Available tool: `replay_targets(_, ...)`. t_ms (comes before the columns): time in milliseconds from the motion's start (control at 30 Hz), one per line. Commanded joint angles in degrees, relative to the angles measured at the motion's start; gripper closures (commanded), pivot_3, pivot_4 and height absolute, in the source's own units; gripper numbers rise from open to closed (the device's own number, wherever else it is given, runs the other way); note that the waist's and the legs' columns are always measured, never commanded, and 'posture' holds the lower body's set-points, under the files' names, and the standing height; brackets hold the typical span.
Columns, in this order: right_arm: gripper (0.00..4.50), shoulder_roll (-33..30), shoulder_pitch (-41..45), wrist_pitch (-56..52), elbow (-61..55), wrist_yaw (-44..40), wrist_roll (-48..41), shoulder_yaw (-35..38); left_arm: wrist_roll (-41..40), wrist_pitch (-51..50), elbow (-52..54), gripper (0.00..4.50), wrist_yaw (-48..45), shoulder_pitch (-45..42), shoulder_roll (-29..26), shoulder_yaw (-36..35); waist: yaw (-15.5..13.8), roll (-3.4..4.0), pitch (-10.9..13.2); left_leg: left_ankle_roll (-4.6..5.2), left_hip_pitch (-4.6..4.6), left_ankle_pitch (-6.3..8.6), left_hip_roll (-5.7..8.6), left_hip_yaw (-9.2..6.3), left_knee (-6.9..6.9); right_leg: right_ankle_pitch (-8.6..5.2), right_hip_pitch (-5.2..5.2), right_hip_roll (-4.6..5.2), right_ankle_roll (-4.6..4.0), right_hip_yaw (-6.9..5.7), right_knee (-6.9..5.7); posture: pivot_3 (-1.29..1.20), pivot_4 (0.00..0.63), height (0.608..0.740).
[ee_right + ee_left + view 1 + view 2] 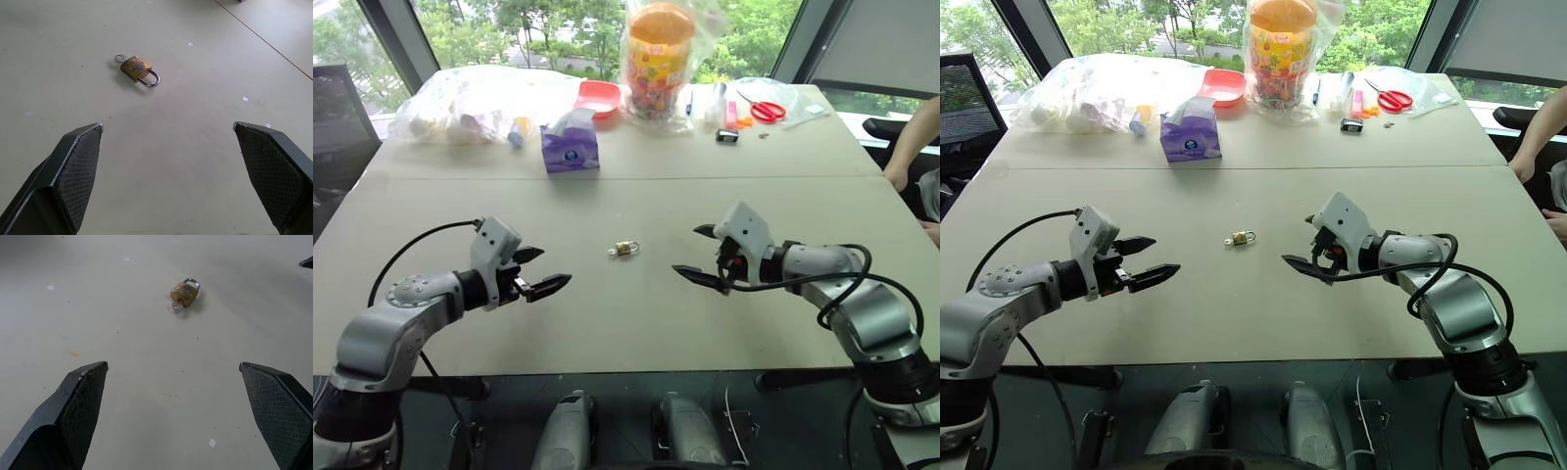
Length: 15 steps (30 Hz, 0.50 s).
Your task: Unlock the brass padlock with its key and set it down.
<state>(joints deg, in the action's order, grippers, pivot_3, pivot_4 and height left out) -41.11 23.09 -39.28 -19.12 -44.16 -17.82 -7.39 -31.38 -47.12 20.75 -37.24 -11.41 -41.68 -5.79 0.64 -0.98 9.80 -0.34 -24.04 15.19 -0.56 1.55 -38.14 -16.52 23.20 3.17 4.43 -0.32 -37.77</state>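
Left eye view: brass padlock point(626, 248) flat on table point(636, 323), between both jaws, untouched; both jaws spread wide, empty.

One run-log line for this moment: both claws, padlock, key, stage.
left claw: open, empty | right claw: open, empty | brass padlock: lying on table between claws, untouched | key: at padlock's body | stage: pre-grasp

Two grey metal robot arms reach inward from the near left and right, the left black two-fingered gripper point(540, 270) and the right black two-fingered gripper point(697, 255) both spread wide, empty, tips angled towards each other.
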Motion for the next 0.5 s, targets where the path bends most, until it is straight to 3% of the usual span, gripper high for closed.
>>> replay_targets(33,0.0,2.32,5.73,3.17,3.65,-1.51,2.66,-3.93,1.26,1.17,-0.59,0.02,1.14,-3.93,0.56,-0.4,0.15,0.0,0.0,0.02,0.0,-0.03,0.01,0.0,0.0,0.0,0.0,0.0,0.0,0.0,-0.01,0.0,0.15,0.74)
replay_targets(133,0.0,6.72,12.79,5.81,13.74,-3.88,5.44,-8.93,-1.93,-0.43,-2.74,0.02,-2.59,-6.25,-0.04,-1.38,0.53,0.0,0.0,0.01,0.05,-0.04,0.01,0.04,0.0,0.01,0.02,-0.03,0.02,0.01,-0.1,0.0,0.15,0.74)
replay_targets(267,0.0,11.46,20.59,11.34,26.3,-7.95,10.57,-15.34,-2.36,0.57,-2.42,0.02,-10.18,-4.03,-5.48,-0.57,0.53,0.01,0.01,-0.01,0.03,-0.05,0.0,0.11,0.06,0.01,0.16,-0.07,0.02,0.01,-0.17,0.0,0.15,0.74)
replay_targets(500,0.0,18.75,31.35,20.62,46.84,-16.34,16.68,-21.16,-1.63,1.35,-1.75,0.02,-13.35,-1.95,-8.72,-0.03,0.13,0.03,0.02,-0.03,0.01,-0.06,0.0,0.12,0.01,0.01,0.16,-0.06,0.03,0.0,-0.2,0.0,0.15,0.74)
